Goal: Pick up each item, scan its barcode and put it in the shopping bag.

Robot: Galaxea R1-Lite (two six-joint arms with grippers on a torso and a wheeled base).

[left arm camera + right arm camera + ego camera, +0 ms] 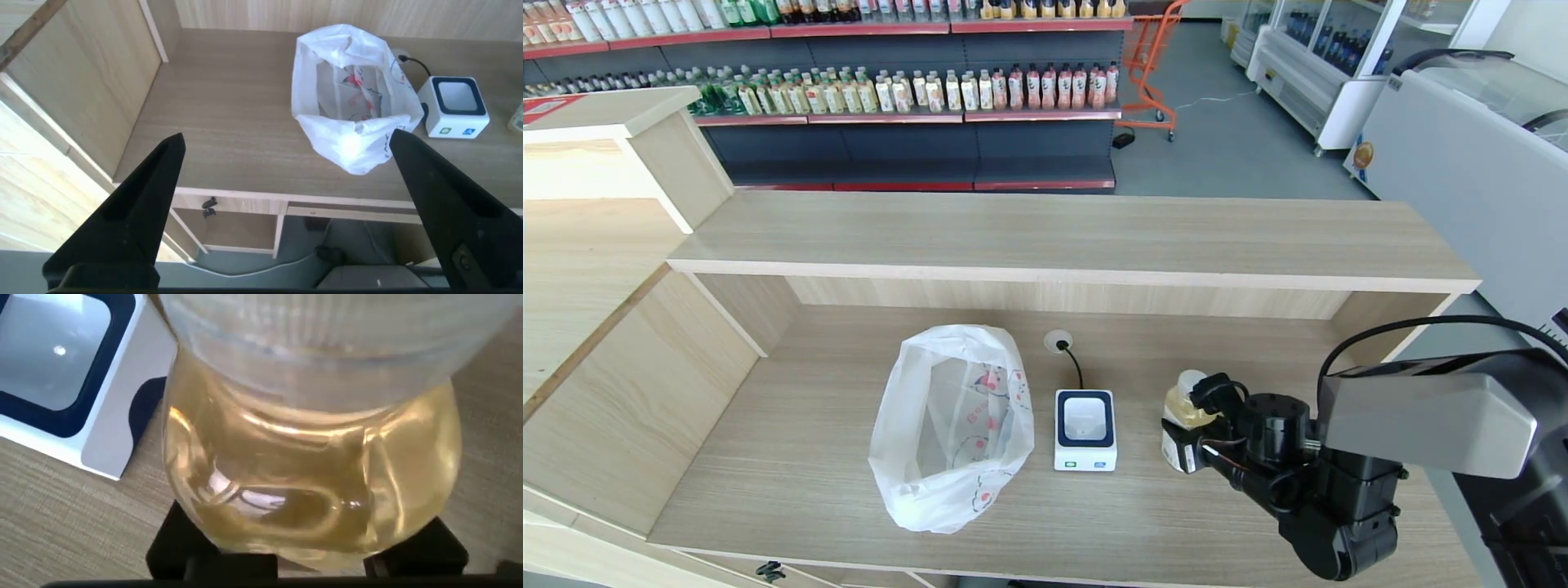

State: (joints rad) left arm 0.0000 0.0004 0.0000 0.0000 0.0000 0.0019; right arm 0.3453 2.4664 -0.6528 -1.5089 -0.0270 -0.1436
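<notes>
Nearest us, the left gripper (288,139) hangs off the near-left edge of the tabletop (792,457). Its two dark, wedge-shaped fingers (155,204) are spread wide with nothing between them. We judge it is parked there to leave the working area free.

On the right side, the right gripper (1199,431) pinches the bottle (1186,408) low on its body, with a black finger on either side. The bottle is upright, just right of the scanner (1085,429), close but apart. We cannot tell whether its base rests on the tabletop or hangs just above it. It is clear ribbed plastic with a waisted shape, pale amber liquid, a white cap and a label near the foot. We judge it is held beside the scanner so the label can be turned toward the window, which makes scanning the step in hand.

The scanner is a small white box with rounded corners and a dark blue frame around a glossy, slanted window. A black cable (1074,363) runs from its back to a round grommet (1058,340) in the tabletop.

The bag (952,425) sits just left of the scanner. It is thin white film, translucent and crinkled, with red print. Its mouth gapes upward, ready to receive. We cannot make out whether anything lies inside. We judge the limp film could fold shut if bumped.

The tabletop is pale, matte wood-grain laminate. Behind it rises a ledge (1078,237) of the same board. Farther off, shelves (890,118) carry rows of bottles.
</notes>
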